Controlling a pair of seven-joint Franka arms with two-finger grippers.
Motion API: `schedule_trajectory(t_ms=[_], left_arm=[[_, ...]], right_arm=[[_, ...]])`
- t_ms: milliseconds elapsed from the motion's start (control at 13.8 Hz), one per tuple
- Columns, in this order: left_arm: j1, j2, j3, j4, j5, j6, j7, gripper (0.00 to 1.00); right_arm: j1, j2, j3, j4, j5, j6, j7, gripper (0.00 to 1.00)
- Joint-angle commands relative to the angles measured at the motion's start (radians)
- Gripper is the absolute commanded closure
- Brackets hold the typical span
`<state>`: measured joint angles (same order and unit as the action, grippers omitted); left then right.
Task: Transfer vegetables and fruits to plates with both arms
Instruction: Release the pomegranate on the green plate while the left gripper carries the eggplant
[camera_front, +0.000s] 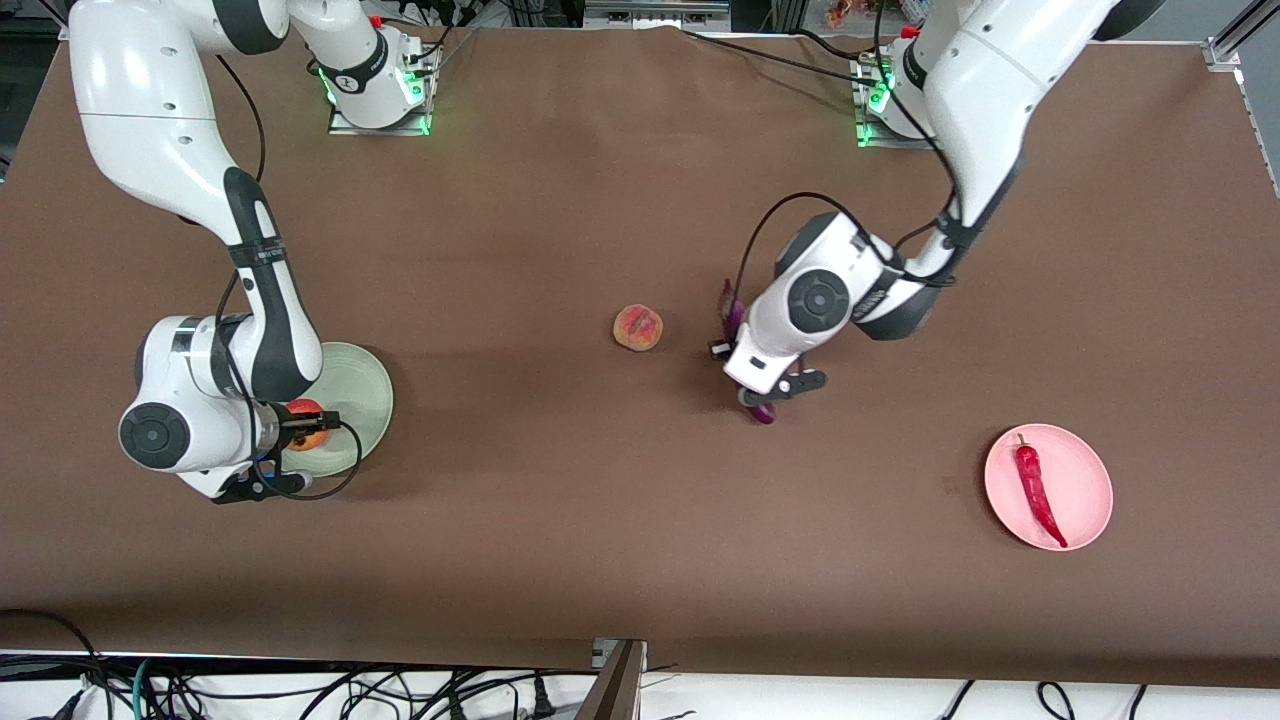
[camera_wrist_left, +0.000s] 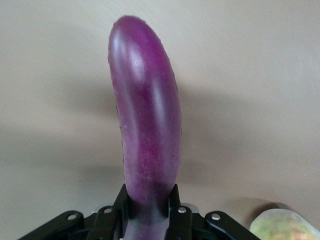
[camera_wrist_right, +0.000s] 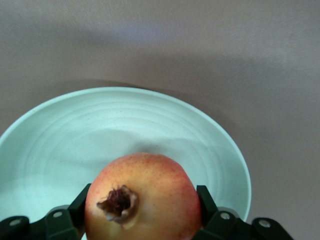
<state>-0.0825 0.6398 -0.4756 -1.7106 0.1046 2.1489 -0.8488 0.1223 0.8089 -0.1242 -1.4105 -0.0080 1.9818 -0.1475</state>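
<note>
Chili (camera_front: 1036, 489) lengthwise on pink plate (camera_front: 1085, 465); left gripper (camera_front: 765, 400) jaws clamp eggplant (camera_wrist_left: 146, 125); right gripper (camera_front: 300, 425) jaws clamp pomegranate (camera_wrist_right: 142, 197).

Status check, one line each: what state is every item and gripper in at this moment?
Eggplant: held by left gripper.
Pomegranate: held by right gripper over green plate.
Chili: lying on pink plate.
Peach: loose on table.

You get even, bright overhead light; soft shadows under both arms on the table (camera_front: 560, 520). Glossy sheen on the eggplant (camera_wrist_left: 147, 125). Wrist views soft, backgrounds blurred.
</note>
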Motion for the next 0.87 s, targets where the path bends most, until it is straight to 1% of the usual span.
schedule_trajectory(t_ms=[0, 72, 144, 217, 361, 433, 505, 578, 650, 794], left_arm=[[0.079, -0.049, -0.003, 0.106, 0.026, -0.247, 0.109, 1.0], [0.122, -0.049, -0.001, 0.147, 0.027, -0.321, 0.166, 1.0], [0.176, -0.049, -0.001, 0.181, 0.033, -0.351, 0.228, 1.0], [0.231, -0.049, -0.001, 0.201, 0.033, -0.353, 0.281, 1.0], [0.343, -0.04, 0.017, 0.232, 0.037, -0.348, 0.37, 1.0], [0.389, -0.026, 0.031, 0.256, 0.03, -0.346, 0.425, 1.0], [0.435, 0.007, 0.061, 0.299, 0.026, -0.346, 0.495, 1.0], [0.464, 0.039, 0.08, 0.333, 0.027, -0.345, 0.584, 1.0], [0.481, 0.069, 0.109, 0.362, 0.029, -0.331, 0.676, 1.0], [0.484, 0.107, 0.19, 0.388, 0.026, -0.275, 0.819, 1.0]], right_arm=[[-0.013, -0.001, 0.012, -0.011, -0.016, 0.015, -0.041, 0.56], [-0.021, 0.004, 0.012, -0.013, -0.016, 0.02, -0.044, 0.48], [-0.021, 0.004, 0.012, -0.012, -0.016, 0.025, -0.044, 0.25], [-0.018, -0.002, 0.014, -0.002, -0.013, 0.02, -0.044, 0.0], [0.003, -0.037, 0.027, 0.043, -0.007, -0.02, -0.041, 0.0], [0.045, -0.057, 0.044, 0.08, -0.01, -0.1, -0.028, 0.0], [0.113, -0.069, 0.041, 0.143, -0.012, -0.16, -0.003, 0.0], [0.175, -0.07, 0.035, 0.207, -0.015, -0.19, 0.055, 0.0], [0.23, -0.07, 0.035, 0.244, -0.013, -0.205, 0.141, 0.0], [0.334, -0.068, 0.044, 0.257, -0.01, -0.196, 0.395, 0.0]])
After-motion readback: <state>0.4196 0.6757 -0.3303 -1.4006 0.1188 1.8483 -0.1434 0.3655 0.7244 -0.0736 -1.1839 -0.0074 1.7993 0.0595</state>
